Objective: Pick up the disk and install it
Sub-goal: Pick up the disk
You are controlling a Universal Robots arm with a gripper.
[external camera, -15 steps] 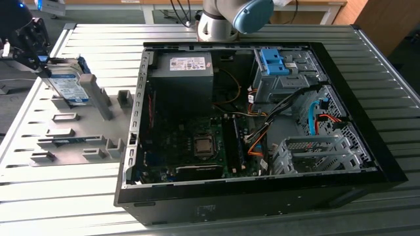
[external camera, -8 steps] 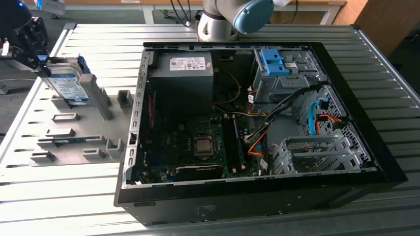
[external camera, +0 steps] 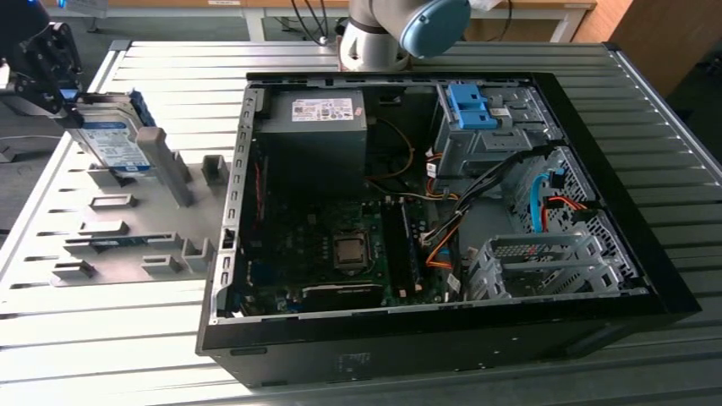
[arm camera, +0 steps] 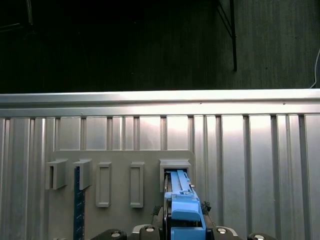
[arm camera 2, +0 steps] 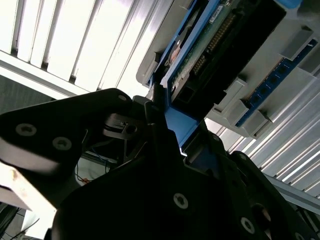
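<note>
Well, your tool (external camera: 70, 114) is pinching the disk (external camera: 113, 144) by its blue plastic edge. In the second wrist view, the black fingers (arm camera 2: 150, 125) press on either side of that blue rail.

The disk stands upright over the grey fixture plate (external camera: 124, 245), near the tabletop (external camera: 113, 355) edge on the exterior view's left. Its lower edge still sits in the fixture's slot. Its face carries a white-and-blue label. The print is too small to read.

In the second wrist view, the disk (arm camera 2: 220, 40) shows a dark underside with a green circuit board and a row of connector pins. In the first wrist view, its light-blue tab (arm camera: 182, 205) rises from a rectangular frame on the matte grey plate (arm camera: 120, 165).

The tabletop is ribbed bare aluminium. At its middle lies an open black computer case (external camera: 665, 288), well apart from the disk. Inside it you see a grey power supply (external camera: 314, 144) with a white sticker (external camera: 321, 108), a motherboard (external camera: 338, 245) and a light-blue bracket (external camera: 472, 106).
</note>
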